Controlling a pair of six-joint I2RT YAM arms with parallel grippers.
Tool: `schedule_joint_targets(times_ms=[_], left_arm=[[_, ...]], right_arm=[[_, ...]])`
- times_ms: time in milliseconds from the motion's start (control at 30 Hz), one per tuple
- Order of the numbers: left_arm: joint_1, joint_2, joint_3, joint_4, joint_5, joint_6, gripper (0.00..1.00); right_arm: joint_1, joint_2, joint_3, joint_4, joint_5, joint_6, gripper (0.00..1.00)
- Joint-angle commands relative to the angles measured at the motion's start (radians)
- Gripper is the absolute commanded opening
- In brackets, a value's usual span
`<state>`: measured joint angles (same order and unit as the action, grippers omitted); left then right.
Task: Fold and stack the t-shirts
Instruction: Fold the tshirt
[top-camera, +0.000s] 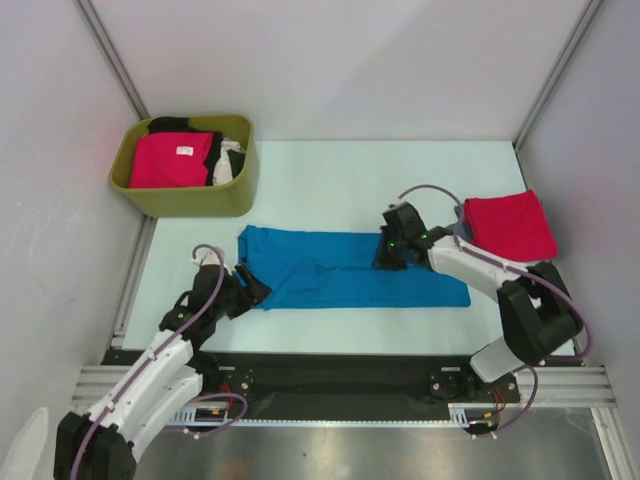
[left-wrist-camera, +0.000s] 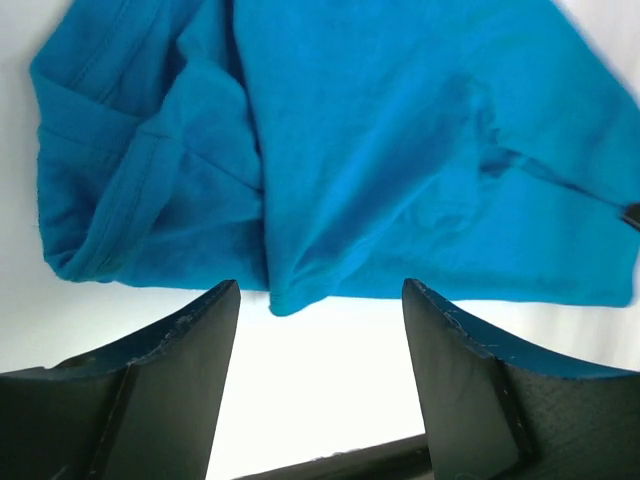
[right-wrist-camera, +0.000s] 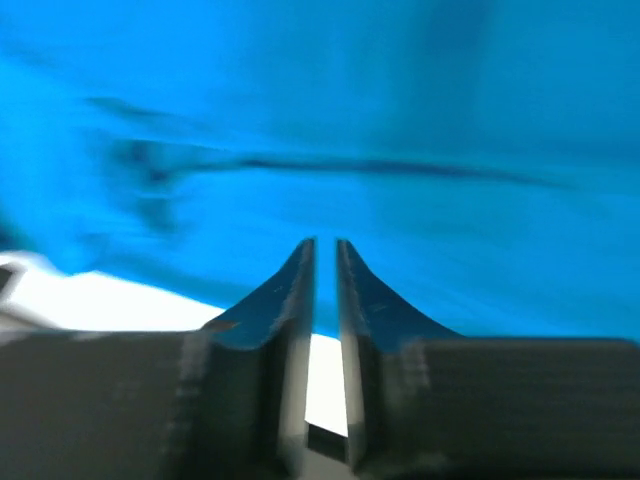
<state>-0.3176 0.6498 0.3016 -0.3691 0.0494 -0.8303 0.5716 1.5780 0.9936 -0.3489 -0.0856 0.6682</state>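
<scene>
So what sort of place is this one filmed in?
Probably a lab test cell, not a home: a left arm and right arm mounted on a metal rail at the near edge of the table, bare white panels with aluminium posts around it, and a blue t-shirt laid out as staged work.

Bright even light, faint shadows, blue t-shirt motion-blurred at right wrist

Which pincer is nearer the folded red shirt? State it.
Right. The right pincer is over the blue shirt, just left of the red shirt; the left pincer is at the blue shirt's far end.
</scene>
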Motion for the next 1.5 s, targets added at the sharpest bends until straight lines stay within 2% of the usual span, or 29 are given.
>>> schedule_joint_targets(times_ms=[0,33,67,167,233,267,367,500,667,933,1133,1333,1467], left_arm=[[-0.069,0.097,0.037,0.042,-0.077,-0.010,0.72],[-0.083,0.121,0.039,0.058,-0.094,-0.038,0.72],[-0.096,0.145,0.037,0.062,-0.106,-0.056,0.72],[-0.161,0.204,0.044,0.099,-0.156,-0.122,0.72],[-0.224,0.226,0.066,0.096,-0.212,-0.151,0.72],[-0.245,0.235,0.105,0.082,-0.285,-0.156,0.72],[-0.314,0.286,0.190,-0.010,-0.408,-0.182,0.72],[-0.334,0.391,0.255,-0.102,-0.457,-0.213,0.72],[-0.334,0.522,0.277,-0.120,-0.450,-0.245,0.66],[-0.336,0.597,0.251,-0.105,-0.410,-0.263,0.63],[-0.334,0.689,0.257,-0.042,-0.382,-0.238,0.61],[-0.333,0.810,0.350,0.087,-0.355,-0.100,0.57],[-0.333,0.959,0.485,0.107,-0.329,-0.055,0.56]], right_arm=[[-0.053,-0.111,-0.104,-0.116,0.233,-0.044,0.15],[-0.059,-0.133,-0.122,-0.154,0.269,-0.044,0.12],[-0.064,-0.166,-0.137,-0.183,0.368,-0.039,0.00],[-0.062,-0.223,-0.174,-0.263,0.489,-0.015,0.00],[-0.062,-0.246,-0.223,-0.254,0.492,-0.016,0.00],[-0.062,-0.256,-0.237,-0.246,0.478,-0.015,0.00],[-0.061,-0.242,-0.271,-0.233,0.455,-0.007,0.00],[-0.041,-0.201,-0.291,-0.217,0.457,0.002,0.00],[-0.019,-0.184,-0.302,-0.205,0.445,0.011,0.00],[0.014,-0.171,-0.320,-0.197,0.413,0.018,0.00],[0.097,-0.141,-0.312,-0.209,0.409,0.036,0.00],[0.220,-0.125,-0.319,-0.197,0.362,0.071,0.00],[0.304,-0.115,-0.316,-0.160,0.314,0.103,0.00]])
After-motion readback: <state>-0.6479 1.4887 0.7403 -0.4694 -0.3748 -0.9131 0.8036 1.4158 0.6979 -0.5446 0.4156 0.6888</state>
